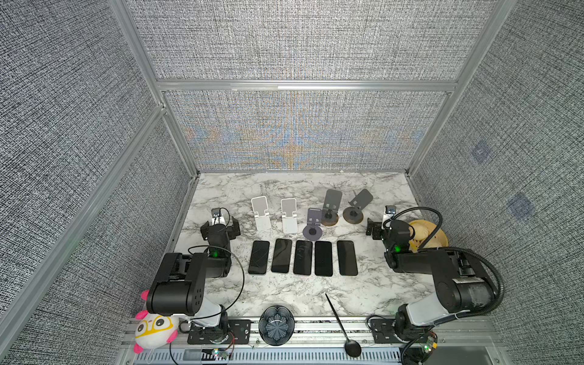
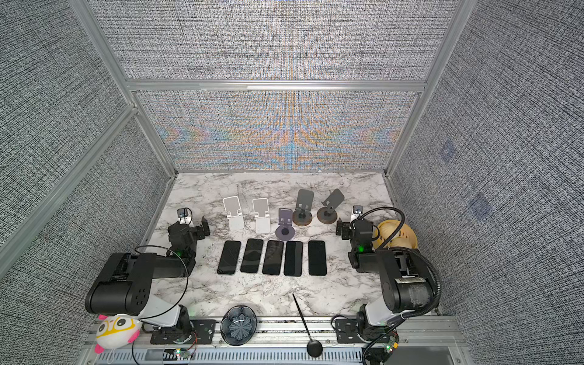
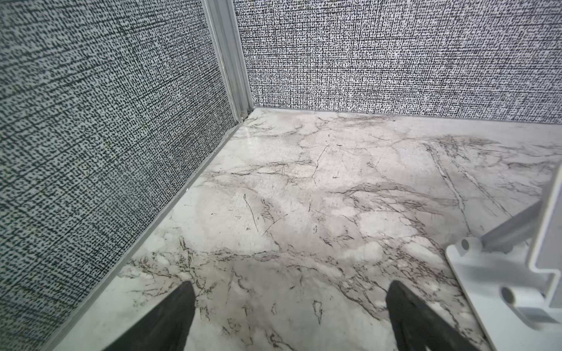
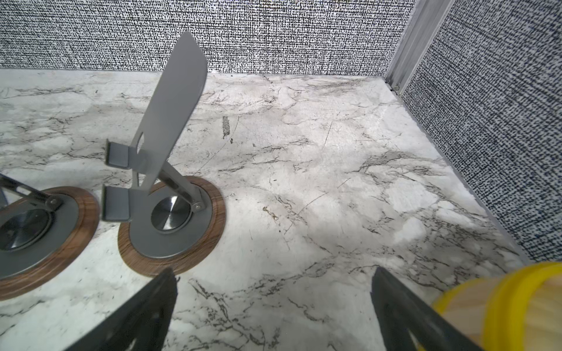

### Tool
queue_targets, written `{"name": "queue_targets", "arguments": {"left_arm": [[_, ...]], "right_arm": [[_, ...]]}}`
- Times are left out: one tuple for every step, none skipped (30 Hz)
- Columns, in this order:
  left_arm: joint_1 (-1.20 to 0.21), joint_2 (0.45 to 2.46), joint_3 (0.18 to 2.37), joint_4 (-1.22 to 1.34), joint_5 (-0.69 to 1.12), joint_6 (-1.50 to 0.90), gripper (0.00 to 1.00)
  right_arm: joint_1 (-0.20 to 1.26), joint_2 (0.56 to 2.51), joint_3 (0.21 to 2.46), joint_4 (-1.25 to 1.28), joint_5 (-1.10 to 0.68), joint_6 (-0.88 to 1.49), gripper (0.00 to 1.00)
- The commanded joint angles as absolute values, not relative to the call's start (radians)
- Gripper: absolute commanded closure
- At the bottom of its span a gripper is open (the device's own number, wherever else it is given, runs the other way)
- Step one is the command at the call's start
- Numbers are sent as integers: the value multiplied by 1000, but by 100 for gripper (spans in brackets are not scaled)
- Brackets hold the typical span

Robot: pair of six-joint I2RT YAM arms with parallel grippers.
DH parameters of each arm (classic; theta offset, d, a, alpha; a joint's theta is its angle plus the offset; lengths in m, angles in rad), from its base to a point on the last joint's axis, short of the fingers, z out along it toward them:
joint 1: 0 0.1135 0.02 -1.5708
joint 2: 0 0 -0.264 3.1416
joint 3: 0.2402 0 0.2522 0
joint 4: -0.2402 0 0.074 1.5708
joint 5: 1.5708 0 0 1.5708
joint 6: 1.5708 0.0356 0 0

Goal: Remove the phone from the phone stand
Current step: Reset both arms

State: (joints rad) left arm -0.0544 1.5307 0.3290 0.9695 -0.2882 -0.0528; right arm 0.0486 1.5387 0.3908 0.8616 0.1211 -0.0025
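five phones (image 1: 302, 257) flat before five stands (image 1: 313, 231)

The white phone stand (image 3: 492, 267) runs off the edge.

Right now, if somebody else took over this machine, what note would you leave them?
Left gripper: open, empty, over bare table, beside a white stand.
Right gripper: open, empty, near a wood-based stand.
Five phones: flat in a row on the table, none on a stand.
Five stands: all empty, behind the row.
Done: removal, by the look of it.
Left: nothing visible.
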Motion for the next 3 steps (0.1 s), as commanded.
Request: {"name": "queue_targets", "arguments": {"left_arm": [[-52, 1528, 331, 985, -285, -47, 1], [-52, 1528, 333, 985, -284, -47, 1], [-52, 1528, 330, 987, -284, -47, 1]], "right_arm": [[51, 1534, 389, 859, 119, -3, 1], [51, 1533, 386, 860, 120, -4, 1], [51, 1531, 385, 862, 120, -5, 1]]}}
